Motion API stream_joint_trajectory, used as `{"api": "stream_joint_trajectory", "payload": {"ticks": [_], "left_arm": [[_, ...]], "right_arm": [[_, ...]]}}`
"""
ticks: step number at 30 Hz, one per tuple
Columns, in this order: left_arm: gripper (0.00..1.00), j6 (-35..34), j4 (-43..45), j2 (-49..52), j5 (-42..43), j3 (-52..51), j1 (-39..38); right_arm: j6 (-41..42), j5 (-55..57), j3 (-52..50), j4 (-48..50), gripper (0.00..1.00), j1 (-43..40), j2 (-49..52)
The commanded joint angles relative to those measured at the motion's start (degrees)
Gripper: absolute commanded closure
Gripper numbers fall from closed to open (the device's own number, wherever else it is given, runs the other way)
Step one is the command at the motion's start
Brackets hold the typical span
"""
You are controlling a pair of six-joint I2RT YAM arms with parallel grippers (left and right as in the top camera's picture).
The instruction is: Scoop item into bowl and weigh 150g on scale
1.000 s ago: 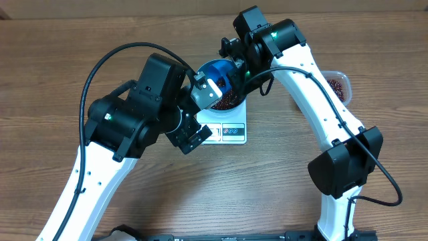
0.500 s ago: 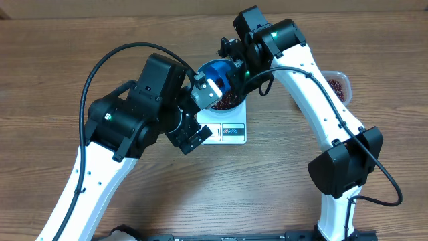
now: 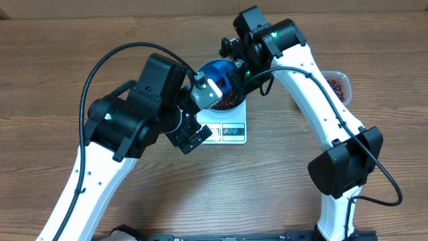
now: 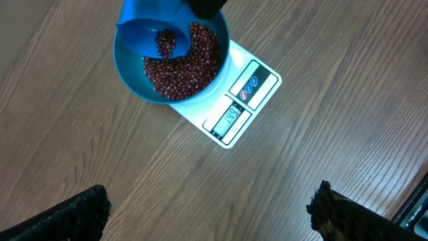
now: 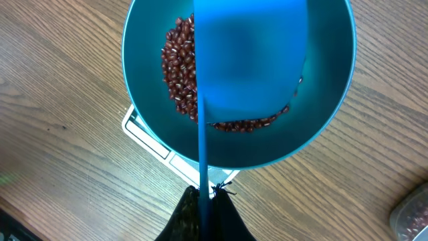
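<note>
The blue bowl (image 4: 128,75) sits on the back part of the white scale (image 4: 249,100), whose display (image 4: 231,119) and buttons stay uncovered on the front edge; the digits are too small to read with certainty. A heap of dark red-brown beans (image 4: 192,63) covers the bottom of the bowl. The right pincer (image 5: 206,209) is pressed together on the thin handle of a blue scoop (image 5: 251,60), which hangs tilted over the bowl's mouth with a few beans lying in it, as the left wrist view shows. The left pincer (image 4: 210,217) is spread wide and grips nothing; it hovers above the wooden worktop (image 4: 334,53) just in front of the scale, with its wrist camera reaching over the bowl's near rim in the overhead view. Well off to the right, partly behind the right arm, stands a clear tub (image 3: 340,86) with more beans in it.
</note>
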Motion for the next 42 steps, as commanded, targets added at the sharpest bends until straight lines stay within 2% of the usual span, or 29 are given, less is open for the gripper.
{"api": "stream_joint_trajectory", "payload": {"ticks": [1, 7, 10, 13, 27, 34, 42], "left_arm": [[0.01, 0.00, 0.02, -0.39, -0.20, 1.14, 0.24], [0.01, 0.00, 0.02, -0.39, -0.20, 1.14, 0.24], [0.00, 0.00, 0.02, -0.39, -0.20, 1.11, 0.24], [0.01, 0.00, 0.02, -0.39, -0.20, 1.14, 0.24], [0.00, 0.00, 0.02, -0.39, -0.20, 1.11, 0.24], [0.01, 0.00, 0.02, -0.39, -0.20, 1.11, 0.24], [0.01, 0.00, 0.02, -0.39, -0.20, 1.11, 0.24]], "right_arm": [[-0.09, -0.85, 2.29, 0.17, 0.96, 0.22, -2.73], [-0.28, 0.15, 2.29, 0.63, 0.96, 0.11, -2.73], [-0.02, 4.59, 2.27, 0.33, 0.96, -0.04, -2.73], [-0.46, 1.03, 2.27, 0.39, 0.96, -0.11, -2.73], [-0.24, 0.83, 2.27, 1.22, 0.96, -0.11, -2.73], [-0.24, -4.59, 2.27, 1.16, 0.96, -0.13, -2.73], [-0.04, -4.57, 2.27, 1.09, 0.96, -0.13, -2.73]]}}
